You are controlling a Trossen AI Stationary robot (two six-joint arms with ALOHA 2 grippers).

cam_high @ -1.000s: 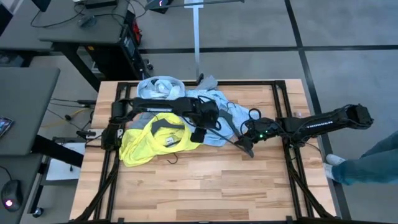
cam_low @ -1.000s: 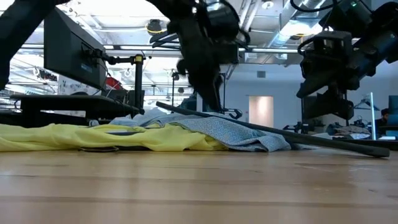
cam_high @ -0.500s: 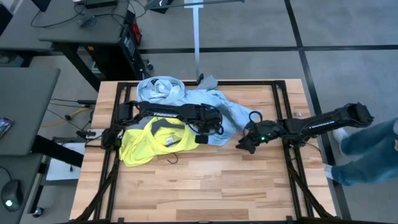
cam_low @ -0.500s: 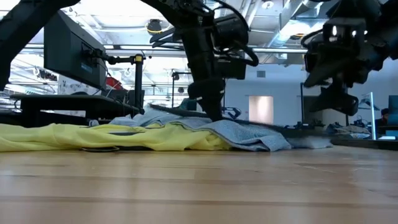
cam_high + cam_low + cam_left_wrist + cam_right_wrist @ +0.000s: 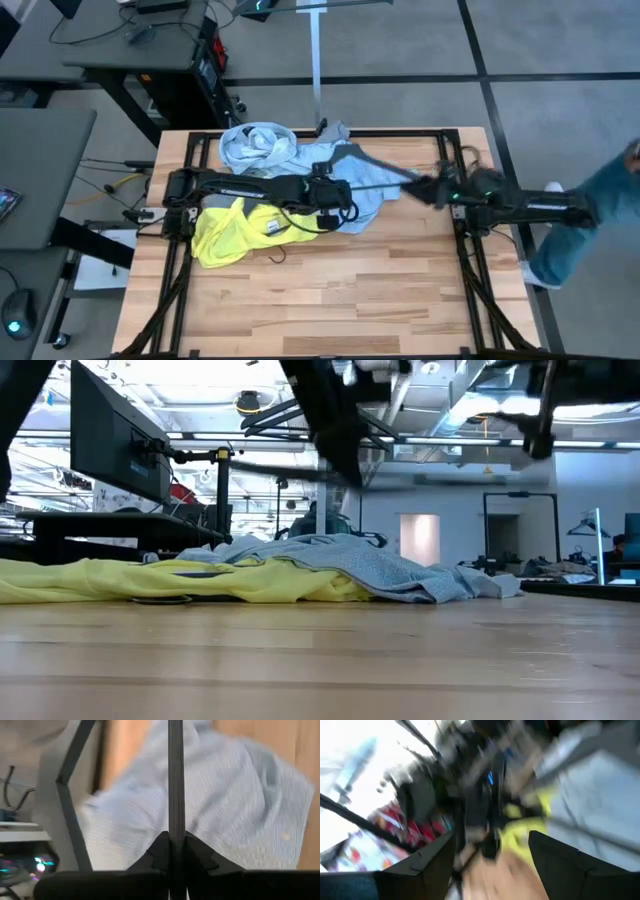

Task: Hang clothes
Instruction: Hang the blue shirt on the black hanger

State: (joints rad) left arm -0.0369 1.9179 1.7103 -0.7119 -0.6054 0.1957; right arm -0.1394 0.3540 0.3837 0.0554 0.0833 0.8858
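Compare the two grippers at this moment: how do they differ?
The left gripper is shut on a thin black hanger bar above the light-blue shirt; the right gripper is open, holding nothing. The left is mid-table, the right near the table's right edge. Both are raised off the table.

No legible txt, labels or nos. anywhere in view.

Soft cloth clothes (image 5: 300, 160), wood-plank table (image 5: 340, 300)
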